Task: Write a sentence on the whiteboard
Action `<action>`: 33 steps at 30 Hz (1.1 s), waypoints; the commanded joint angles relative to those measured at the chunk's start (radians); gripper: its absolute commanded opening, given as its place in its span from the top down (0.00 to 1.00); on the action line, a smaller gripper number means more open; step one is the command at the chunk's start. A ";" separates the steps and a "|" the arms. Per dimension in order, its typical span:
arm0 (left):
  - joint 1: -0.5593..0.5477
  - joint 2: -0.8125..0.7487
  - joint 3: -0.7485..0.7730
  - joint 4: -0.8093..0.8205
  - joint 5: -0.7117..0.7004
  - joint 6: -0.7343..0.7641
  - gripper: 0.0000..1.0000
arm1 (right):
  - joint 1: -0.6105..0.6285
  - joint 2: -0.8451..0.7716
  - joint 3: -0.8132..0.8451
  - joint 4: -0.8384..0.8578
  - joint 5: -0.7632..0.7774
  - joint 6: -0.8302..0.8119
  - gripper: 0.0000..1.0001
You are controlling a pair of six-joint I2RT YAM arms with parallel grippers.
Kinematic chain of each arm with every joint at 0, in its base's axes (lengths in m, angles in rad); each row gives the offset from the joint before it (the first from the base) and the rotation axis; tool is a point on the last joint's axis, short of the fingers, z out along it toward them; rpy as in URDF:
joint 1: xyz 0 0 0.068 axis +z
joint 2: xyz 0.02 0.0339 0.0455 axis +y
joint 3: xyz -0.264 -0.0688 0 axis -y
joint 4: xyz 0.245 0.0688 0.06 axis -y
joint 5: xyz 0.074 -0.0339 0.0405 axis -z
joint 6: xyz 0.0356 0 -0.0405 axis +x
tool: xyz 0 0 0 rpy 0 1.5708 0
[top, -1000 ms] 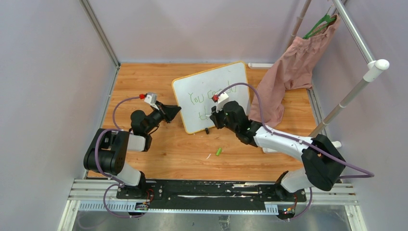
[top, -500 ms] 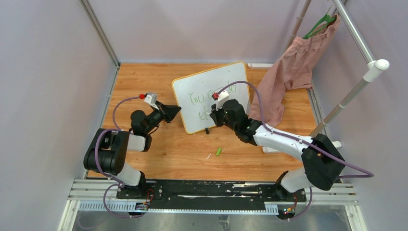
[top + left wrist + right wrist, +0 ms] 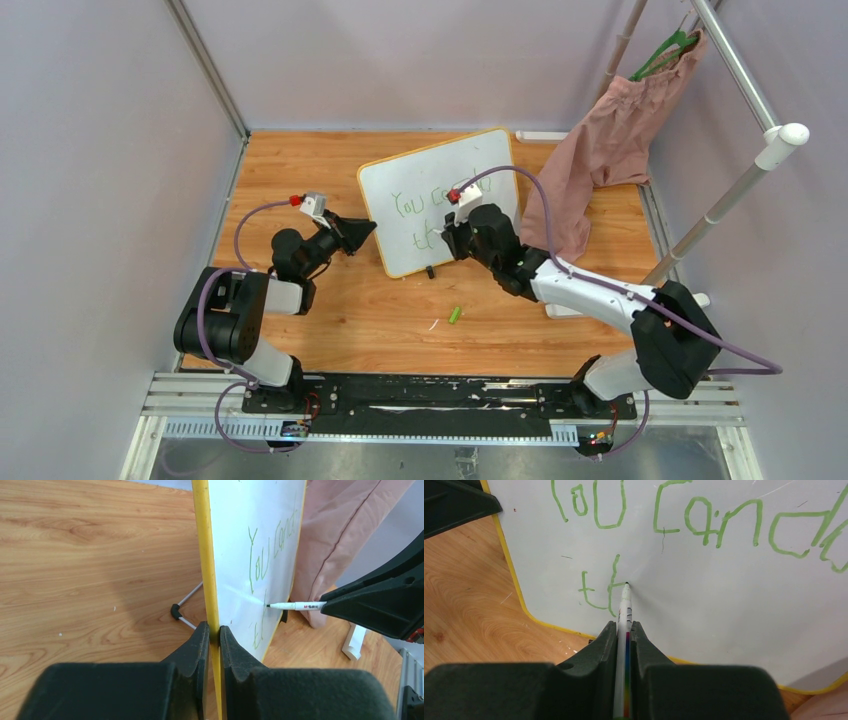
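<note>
Left end effector [image 3: 214, 628] clamped tight, right end effector [image 3: 624, 626] pinched closed, both reaching inward

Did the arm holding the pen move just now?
Yes. The right gripper, holding the marker, slid slightly rightward across the whiteboard, toward the pink cloth.

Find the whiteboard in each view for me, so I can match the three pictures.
Top external: the whiteboard sits mid-frame, turned at an angle, its left edge at the left gripper.
Left wrist: edge-on, yellow rim rising from between the shut fingers, white face to the right.
Right wrist: its face fills most of the frame behind the marker.
Shared landmark: the sentence, its green "You" opening the top line.
</note>
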 commanded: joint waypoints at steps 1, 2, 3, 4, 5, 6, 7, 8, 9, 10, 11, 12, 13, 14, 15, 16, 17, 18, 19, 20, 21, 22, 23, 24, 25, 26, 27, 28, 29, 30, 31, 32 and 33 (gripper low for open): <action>-0.018 0.005 0.006 -0.049 0.003 0.047 1.00 | -0.024 -0.024 -0.017 -0.011 0.044 0.000 1.00; -0.018 0.005 0.007 -0.048 0.003 0.046 1.00 | -0.024 -0.025 -0.019 -0.011 0.042 0.000 1.00; -0.018 0.004 0.006 -0.048 0.002 0.047 1.00 | -0.024 -0.025 -0.021 -0.012 0.038 0.002 1.00; -0.018 0.004 0.007 -0.048 0.002 0.046 1.00 | -0.024 -0.024 -0.023 -0.011 0.034 0.002 1.00; -0.018 0.004 0.006 -0.048 0.003 0.046 1.00 | -0.024 -0.024 -0.025 -0.013 0.029 0.005 1.00; -0.018 0.005 0.007 -0.048 0.003 0.045 1.00 | -0.024 -0.024 -0.027 -0.015 0.025 0.006 1.00; -0.018 0.005 0.007 -0.048 0.003 0.045 1.00 | -0.025 -0.024 -0.030 -0.016 0.020 0.011 1.00; -0.018 0.005 0.007 -0.048 0.003 0.045 1.00 | -0.024 -0.024 -0.036 -0.016 0.018 0.013 1.00; -0.018 0.005 0.007 -0.048 0.003 0.045 1.00 | -0.024 -0.026 -0.041 -0.015 0.015 0.015 1.00; -0.018 0.007 0.007 -0.048 0.003 0.045 1.00 | -0.022 -0.028 -0.045 -0.014 0.014 0.018 1.00; -0.018 0.005 0.007 -0.048 0.003 0.045 1.00 | -0.022 -0.029 -0.050 -0.013 0.011 0.020 1.00; -0.018 0.007 0.008 -0.048 0.003 0.045 1.00 | -0.021 -0.030 -0.054 -0.013 0.008 0.022 1.00; -0.018 0.007 0.009 -0.048 0.003 0.044 1.00 | -0.021 -0.030 -0.058 -0.014 0.005 0.024 1.00; -0.018 0.007 0.008 -0.048 0.003 0.044 1.00 | -0.020 -0.031 -0.062 -0.014 0.003 0.023 1.00; -0.018 0.007 0.008 -0.048 0.003 0.045 1.00 | -0.018 -0.030 -0.065 -0.014 0.002 0.023 1.00; -0.018 0.006 0.008 -0.048 0.004 0.044 1.00 | -0.017 -0.030 -0.068 -0.015 0.002 0.022 1.00; -0.018 0.006 0.008 -0.049 0.004 0.044 1.00 | -0.017 -0.030 -0.069 -0.018 0.002 0.022 1.00; -0.018 0.007 0.007 -0.048 0.004 0.044 1.00 | -0.017 -0.031 -0.071 -0.021 0.002 0.024 1.00; -0.018 0.007 0.007 -0.049 0.003 0.044 1.00 | -0.016 -0.031 -0.073 -0.022 0.002 0.023 1.00; -0.018 0.007 0.008 -0.048 0.003 0.044 1.00 | -0.016 -0.031 -0.075 -0.022 0.002 0.025 1.00; -0.018 0.008 0.010 -0.048 0.003 0.044 1.00 | -0.016 -0.033 -0.077 -0.024 0.004 0.026 1.00; -0.018 0.007 0.009 -0.048 0.003 0.043 1.00 | -0.016 -0.035 -0.077 -0.027 0.008 0.025 1.00; -0.018 0.007 0.009 -0.048 0.003 0.043 1.00 | -0.017 -0.037 -0.079 -0.030 0.010 0.023 1.00; -0.018 0.007 0.008 -0.048 0.004 0.043 1.00 | -0.016 -0.039 -0.079 -0.032 0.014 0.025 1.00; -0.018 0.007 0.008 -0.048 0.005 0.043 1.00 | -0.016 -0.041 -0.080 -0.035 0.019 0.023 1.00; -0.018 0.007 0.007 -0.048 0.005 0.042 1.00 | -0.016 -0.043 -0.080 -0.038 0.022 0.022 1.00; -0.018 0.007 0.007 -0.049 0.005 0.042 1.00 | -0.016 -0.046 -0.080 -0.042 0.024 0.021 1.00; -0.018 0.007 0.007 -0.048 0.003 0.042 1.00 | -0.016 -0.049 -0.082 -0.046 0.026 0.021 1.00; -0.018 0.007 0.007 -0.048 0.003 0.042 1.00 | -0.016 -0.051 -0.082 -0.051 0.028 0.020 1.00; -0.018 0.007 0.007 -0.048 0.003 0.042 1.00 | -0.016 -0.052 -0.083 -0.056 0.030 0.019 1.00; -0.018 0.007 0.008 -0.048 0.004 0.042 1.00 | -0.017 -0.053 -0.083 -0.060 0.034 0.019 1.00; -0.018 0.006 0.007 -0.048 0.005 0.043 1.00 | -0.017 -0.053 -0.084 -0.063 0.041 0.018 1.00; -0.018 0.006 0.007 -0.048 0.003 0.042 1.00 | -0.017 -0.054 -0.082 -0.067 0.047 0.018 1.00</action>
